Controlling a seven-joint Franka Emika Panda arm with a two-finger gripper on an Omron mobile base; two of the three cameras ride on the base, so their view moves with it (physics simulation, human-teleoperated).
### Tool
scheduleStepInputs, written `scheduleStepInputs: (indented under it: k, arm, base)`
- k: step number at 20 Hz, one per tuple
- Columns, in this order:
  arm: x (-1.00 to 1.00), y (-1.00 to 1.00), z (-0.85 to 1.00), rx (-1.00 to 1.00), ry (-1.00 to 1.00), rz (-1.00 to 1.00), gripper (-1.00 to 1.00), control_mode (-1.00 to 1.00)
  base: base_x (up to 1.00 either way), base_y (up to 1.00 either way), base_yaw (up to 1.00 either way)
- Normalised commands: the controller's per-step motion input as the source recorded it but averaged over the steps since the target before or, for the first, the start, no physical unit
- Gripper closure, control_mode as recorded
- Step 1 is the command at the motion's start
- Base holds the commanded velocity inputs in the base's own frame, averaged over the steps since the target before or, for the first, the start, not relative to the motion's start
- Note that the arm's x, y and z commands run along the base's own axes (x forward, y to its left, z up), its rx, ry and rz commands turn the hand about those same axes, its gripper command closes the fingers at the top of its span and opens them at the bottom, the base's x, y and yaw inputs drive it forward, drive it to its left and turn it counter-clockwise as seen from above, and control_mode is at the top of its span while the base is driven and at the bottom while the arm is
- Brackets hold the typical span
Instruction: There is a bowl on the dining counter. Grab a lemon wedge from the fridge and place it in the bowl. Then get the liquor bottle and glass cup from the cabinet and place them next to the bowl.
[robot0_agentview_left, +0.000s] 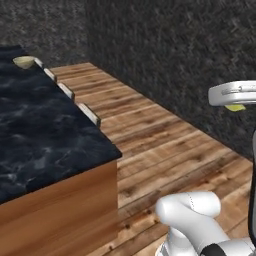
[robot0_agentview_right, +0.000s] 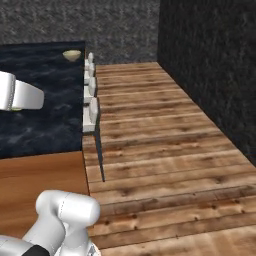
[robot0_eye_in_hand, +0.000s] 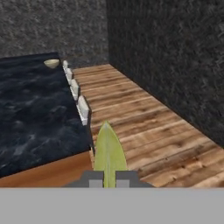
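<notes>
My gripper is shut on a yellow-green lemon wedge, which sticks out from between the two dark fingertips. A sliver of the wedge also peeks out under my white hand, which hangs in the air off the counter's near end. The olive-yellow bowl sits at the far end of the black marbled dining counter, well ahead of the gripper. The fridge, cabinet, liquor bottle and glass cup are out of view.
White-seated stools line the counter's right edge. A wooden floor runs between the counter and a dark rough wall on the right. The counter's brown wooden base faces me.
</notes>
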Motion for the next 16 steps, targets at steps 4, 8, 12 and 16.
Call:
scheduleStepInputs:
  k: [4, 8, 12, 16]
  arm:
    - [0.00, 0.00, 0.00, 0.00, 0.00, 0.00, 1.00, 1.00]
    - [0.00, 0.00, 0.00, 0.00, 0.00, 0.00, 1.00, 1.00]
    - [0.00, 0.00, 0.00, 0.00, 0.00, 0.00, 1.00, 1.00]
    - [0.00, 0.00, 0.00, 0.00, 0.00, 0.00, 1.00, 1.00]
  base:
    - [0.52, -0.90, 0.22]
    - [0.51, -0.87, 0.23]
    - [0.51, -0.84, 0.25]
    - [0.53, -0.77, 0.28]
